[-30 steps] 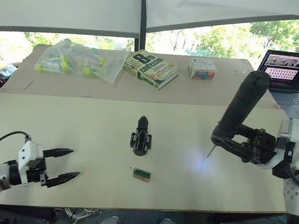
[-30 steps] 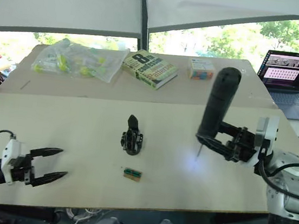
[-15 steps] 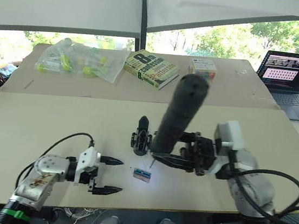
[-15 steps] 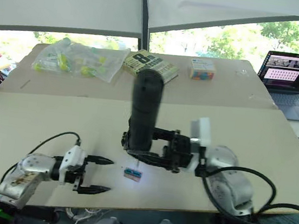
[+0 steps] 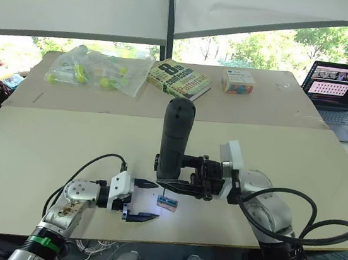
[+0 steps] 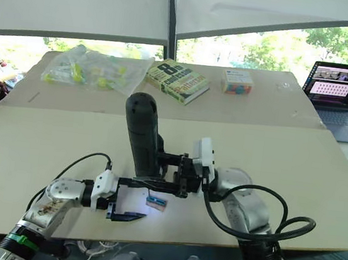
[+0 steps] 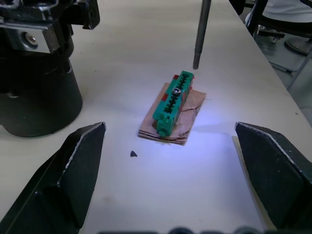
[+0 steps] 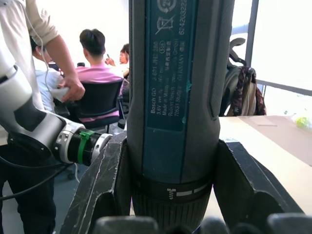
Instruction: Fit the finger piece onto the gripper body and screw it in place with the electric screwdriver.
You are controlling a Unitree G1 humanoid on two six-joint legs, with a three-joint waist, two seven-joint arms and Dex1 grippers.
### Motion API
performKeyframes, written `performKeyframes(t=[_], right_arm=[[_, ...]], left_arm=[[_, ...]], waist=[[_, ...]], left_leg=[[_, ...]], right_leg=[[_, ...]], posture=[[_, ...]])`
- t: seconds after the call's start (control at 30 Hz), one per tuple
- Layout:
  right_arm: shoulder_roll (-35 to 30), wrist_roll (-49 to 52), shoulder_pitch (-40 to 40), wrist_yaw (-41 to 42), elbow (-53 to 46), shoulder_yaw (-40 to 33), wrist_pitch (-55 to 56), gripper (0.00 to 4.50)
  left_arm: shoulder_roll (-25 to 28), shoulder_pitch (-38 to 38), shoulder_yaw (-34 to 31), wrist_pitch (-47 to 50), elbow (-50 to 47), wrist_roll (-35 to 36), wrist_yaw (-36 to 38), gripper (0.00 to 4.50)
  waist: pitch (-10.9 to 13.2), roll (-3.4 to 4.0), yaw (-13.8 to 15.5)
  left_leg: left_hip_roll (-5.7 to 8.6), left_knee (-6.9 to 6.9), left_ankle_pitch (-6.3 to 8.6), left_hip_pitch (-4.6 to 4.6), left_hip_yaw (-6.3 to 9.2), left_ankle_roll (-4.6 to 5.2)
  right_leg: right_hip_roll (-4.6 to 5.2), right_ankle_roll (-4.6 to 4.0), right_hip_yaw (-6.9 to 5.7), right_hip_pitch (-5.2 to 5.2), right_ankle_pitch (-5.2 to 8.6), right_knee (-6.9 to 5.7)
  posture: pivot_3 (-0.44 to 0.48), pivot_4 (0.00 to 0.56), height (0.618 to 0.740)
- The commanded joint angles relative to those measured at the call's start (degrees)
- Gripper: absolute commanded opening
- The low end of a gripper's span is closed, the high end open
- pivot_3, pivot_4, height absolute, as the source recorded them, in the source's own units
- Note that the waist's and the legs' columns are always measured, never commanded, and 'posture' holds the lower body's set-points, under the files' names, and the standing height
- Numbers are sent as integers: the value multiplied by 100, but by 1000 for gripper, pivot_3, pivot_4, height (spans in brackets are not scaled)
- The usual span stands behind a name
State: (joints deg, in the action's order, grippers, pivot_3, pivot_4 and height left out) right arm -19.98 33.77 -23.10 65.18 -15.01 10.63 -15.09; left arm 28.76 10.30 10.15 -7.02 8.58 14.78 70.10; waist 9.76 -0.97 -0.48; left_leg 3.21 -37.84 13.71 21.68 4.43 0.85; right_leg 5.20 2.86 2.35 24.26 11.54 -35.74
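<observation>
Both arms moved inward: right fingers (image 5: 183, 183) clamp electric screwdriver (image 5: 175, 140); left fingers (image 5: 142, 200) wide.

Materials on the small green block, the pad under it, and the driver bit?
Green block: looks like moulded plastic, glossy, ribbed top. Pad under it: tan, matte, layered edges, likely cardboard. Electric screwdriver bit: dull grey metal rod.

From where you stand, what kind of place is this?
Probably a shared office or lab workroom: a pale work table beside large windows with blinds, an open laptop, and people seated on office chairs.
</observation>
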Motion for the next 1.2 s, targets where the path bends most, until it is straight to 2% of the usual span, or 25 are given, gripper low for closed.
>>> performKeyframes(t=[0.03, 0.5, 1.2], right_arm=[[68, -15, -131, 71, -87, -44, 281, 1915], [11, -133, -130, 196, 24, -85, 289, 1915], [19, -314, -139, 208, 146, -72, 265, 1915]], left_arm=[[-97, -100, 151, -174, 420, -196, -53, 4487], [-226, -114, 205, -472, 656, -156, 66, 4487], [-176, -131, 210, 26, 110, -40, 19, 4487]], waist=[[-3, 5, 7], [-15, 16, 21], [-15, 16, 21]], left_leg=[[0, 0, 0, -4, 0, 0], [1, 0, 0, -17, 0, 0], [2, 0, 0, -13, 0, 1]], right_leg=[[0, 0, 0, -3, 0, 0], [0, 2, 1, -14, 1, -2], [0, 3, 1, -11, 2, -2]], posture=[[0, 150, 737], [0, 150, 737], [0, 150, 737]])
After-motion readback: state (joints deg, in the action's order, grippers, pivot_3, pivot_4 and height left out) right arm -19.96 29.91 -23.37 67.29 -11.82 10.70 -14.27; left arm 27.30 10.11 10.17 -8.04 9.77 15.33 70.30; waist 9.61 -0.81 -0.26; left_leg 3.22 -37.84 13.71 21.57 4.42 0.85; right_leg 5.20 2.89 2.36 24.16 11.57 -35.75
